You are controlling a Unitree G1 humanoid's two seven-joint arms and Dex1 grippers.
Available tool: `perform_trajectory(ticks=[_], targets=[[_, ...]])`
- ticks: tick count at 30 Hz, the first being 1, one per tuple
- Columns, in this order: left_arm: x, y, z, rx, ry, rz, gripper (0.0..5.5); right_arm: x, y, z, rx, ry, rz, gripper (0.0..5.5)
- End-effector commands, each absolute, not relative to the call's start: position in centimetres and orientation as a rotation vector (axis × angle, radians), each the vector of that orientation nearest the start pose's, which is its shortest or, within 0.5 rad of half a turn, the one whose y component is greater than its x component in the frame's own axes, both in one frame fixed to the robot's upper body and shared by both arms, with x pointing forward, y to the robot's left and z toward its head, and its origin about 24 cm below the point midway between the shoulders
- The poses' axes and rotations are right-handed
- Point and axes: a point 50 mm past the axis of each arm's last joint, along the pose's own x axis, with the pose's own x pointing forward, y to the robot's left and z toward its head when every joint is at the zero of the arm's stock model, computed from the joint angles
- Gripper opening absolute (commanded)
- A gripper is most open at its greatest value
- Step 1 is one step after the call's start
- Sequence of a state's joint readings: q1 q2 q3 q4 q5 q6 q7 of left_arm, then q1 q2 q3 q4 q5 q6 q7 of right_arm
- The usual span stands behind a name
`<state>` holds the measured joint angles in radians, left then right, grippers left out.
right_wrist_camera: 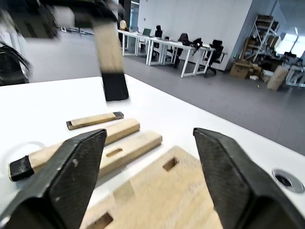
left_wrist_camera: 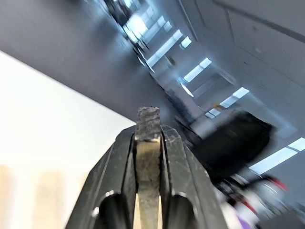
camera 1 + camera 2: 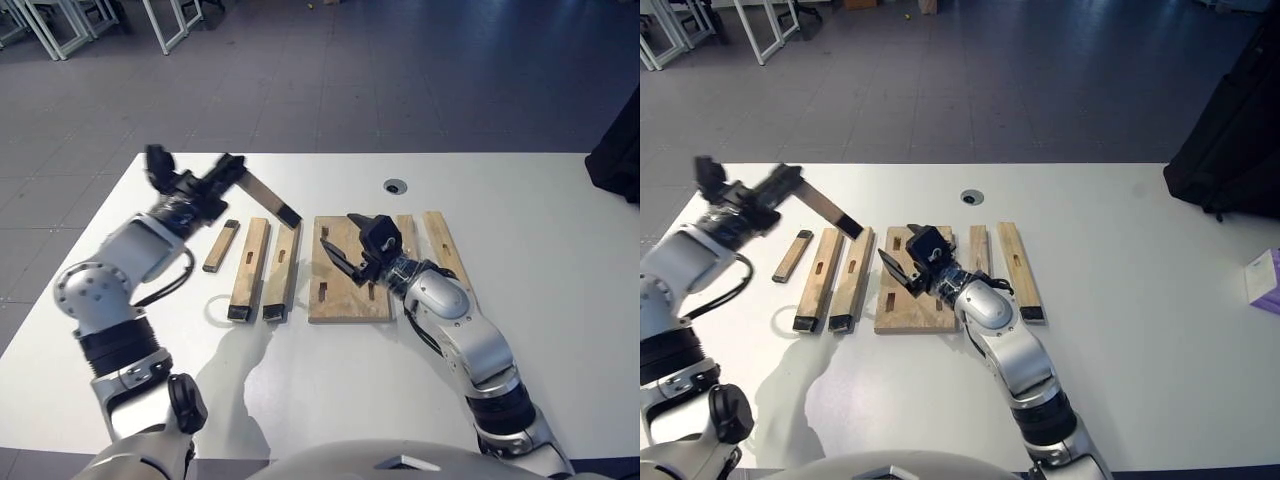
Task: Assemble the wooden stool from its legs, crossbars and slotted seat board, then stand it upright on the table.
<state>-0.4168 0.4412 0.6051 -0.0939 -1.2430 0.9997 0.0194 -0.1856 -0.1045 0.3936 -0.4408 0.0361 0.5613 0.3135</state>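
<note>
Assembly looks barely begun: the left gripper (image 3: pixel 213 180) clamps one raised wooden piece (image 3: pixel 272 203), the right gripper (image 3: pixel 352 246) hangs spread over the seat board (image 3: pixel 340 300), and the other pieces (image 3: pixel 250 268) lie loose, seemingly unjoined.

White rectangular table top (image 3: pixel 560 300): plain, w/ small grey round grommet (image 3: pixel 396 186). Flat pale-tan wooden seat board (image 3: pixel 345 300): light grain, slots darker brown. Two pale wooden slotted legs (image 3: pixel 250 268): same tan, black cap at near end. Short tan wooden crossbar (image 3: pixel 221 245): black tips both ends. Raised wooden crossbar (image 3: pixel 268 198): tan-brown, black tip. Two tan wooden slats (image 3: pixel 1018 260): one w/ black end. Left gripper (image 3: pixel 228 170) & right gripper (image 1: pixel 148 138): matte black. Floor (image 3: pixel 400 80): grey, faint tile grid. Black bag (image 3: pixel 1230 140); small purple item (image 3: pixel 1265 280).
</note>
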Motion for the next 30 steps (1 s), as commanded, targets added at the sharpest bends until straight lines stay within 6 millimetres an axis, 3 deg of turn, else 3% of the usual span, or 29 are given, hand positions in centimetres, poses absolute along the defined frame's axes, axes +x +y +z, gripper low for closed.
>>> perform_trajectory(ticks=[1,4,7,12,18,24,30], targets=[[26.7,27.4,18.7,-0.498,0.048,-0.051,0.44,23.1,-5.4,11.2,-0.153,0.046,0.678,3.56],[25.9,25.7,17.5,-0.405,0.066,0.023,0.44,22.4,-5.2,10.6,-0.143,0.075,0.635,3.56],[25.6,24.0,14.2,-0.299,0.163,0.068,0.44,22.1,-4.6,10.4,-0.134,0.083,0.633,3.56],[25.7,23.2,11.7,-0.218,0.218,0.087,0.44,22.4,-4.7,10.2,-0.146,0.090,0.616,3.56],[26.6,22.7,12.2,-0.230,0.157,0.059,0.44,22.3,-4.4,10.0,-0.147,0.097,0.621,3.56],[26.9,23.5,12.2,-0.226,0.137,0.090,0.44,22.4,-4.5,10.1,-0.158,0.092,0.626,3.56],[27.4,23.4,11.2,-0.226,0.139,0.096,0.44,22.5,-4.4,10.1,-0.165,0.091,0.643,3.56]])
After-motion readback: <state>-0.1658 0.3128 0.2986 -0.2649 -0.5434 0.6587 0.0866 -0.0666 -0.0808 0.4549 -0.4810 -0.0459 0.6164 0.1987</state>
